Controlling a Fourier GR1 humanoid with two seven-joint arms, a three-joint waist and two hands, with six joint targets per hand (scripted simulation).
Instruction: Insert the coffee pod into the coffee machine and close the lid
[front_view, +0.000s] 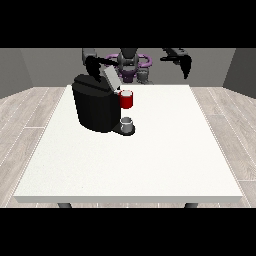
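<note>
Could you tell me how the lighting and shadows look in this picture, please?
In the front view the light is even and soft: the white table shows no glare, the black coffee machine casts hardly any shadow, and its dark body swallows detail; the hand at the view's left blends into it.

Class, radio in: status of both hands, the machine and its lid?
Hand at view's left over coffee machine, by the raised lid. Hand at view's right lifted, idle. Cup under spout.
</note>
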